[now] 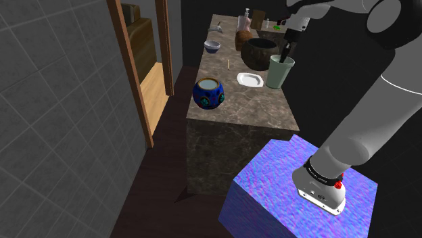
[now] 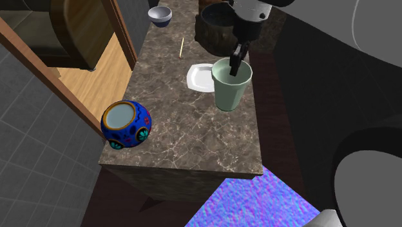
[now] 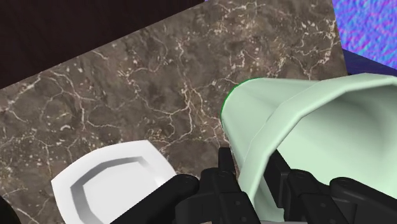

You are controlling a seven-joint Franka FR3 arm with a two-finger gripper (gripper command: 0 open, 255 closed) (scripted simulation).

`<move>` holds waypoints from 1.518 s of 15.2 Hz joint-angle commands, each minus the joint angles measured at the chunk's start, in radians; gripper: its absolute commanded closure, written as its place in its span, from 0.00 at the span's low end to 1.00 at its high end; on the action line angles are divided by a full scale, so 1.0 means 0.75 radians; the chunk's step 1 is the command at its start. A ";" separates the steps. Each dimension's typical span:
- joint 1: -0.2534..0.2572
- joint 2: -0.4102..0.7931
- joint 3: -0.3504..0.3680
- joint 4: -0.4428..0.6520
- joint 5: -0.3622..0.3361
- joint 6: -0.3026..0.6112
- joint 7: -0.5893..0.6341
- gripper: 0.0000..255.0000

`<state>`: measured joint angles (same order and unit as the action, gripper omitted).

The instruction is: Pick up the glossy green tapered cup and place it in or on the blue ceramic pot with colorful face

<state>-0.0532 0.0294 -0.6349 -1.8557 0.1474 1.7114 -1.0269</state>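
A pale green tapered cup [image 1: 279, 74] [image 2: 230, 87] [image 3: 299, 121] stands upright at the counter's edge nearest the arm, next to a small white plate [image 1: 250, 80] [image 2: 201, 77] [image 3: 114, 181]. My black gripper [image 1: 289, 53] [image 2: 236, 64] [image 3: 261, 191] comes down onto its rim, one finger inside the cup and one outside, clasping the wall. Whether the cup's base still touches the counter I cannot tell. The blue round pot [image 1: 208, 93] [image 2: 125, 124] with coloured face markings sits open-mouthed near the counter's front corner, well apart from the cup.
On the brown marble counter [image 1: 237, 111] [image 2: 193, 138] a big dark bowl [image 1: 262, 53] [image 2: 216, 29] stands just behind the cup. Farther back are a small blue-white bowl [image 1: 212, 46] [image 2: 159, 14] and bottles [image 1: 245, 30]. A wooden door frame [image 1: 132, 67] flanks the counter; my purple stand [image 1: 284, 189] is below.
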 commanded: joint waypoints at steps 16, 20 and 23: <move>-0.007 0.007 -0.006 0.312 0.001 -0.304 0.031 1.00; 0.023 0.012 0.022 0.361 0.013 -0.341 0.097 1.00; 0.070 0.019 0.066 0.383 0.030 -0.344 0.189 1.00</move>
<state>-0.0118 0.0402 -0.5962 -1.5718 0.1646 1.4505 -0.9079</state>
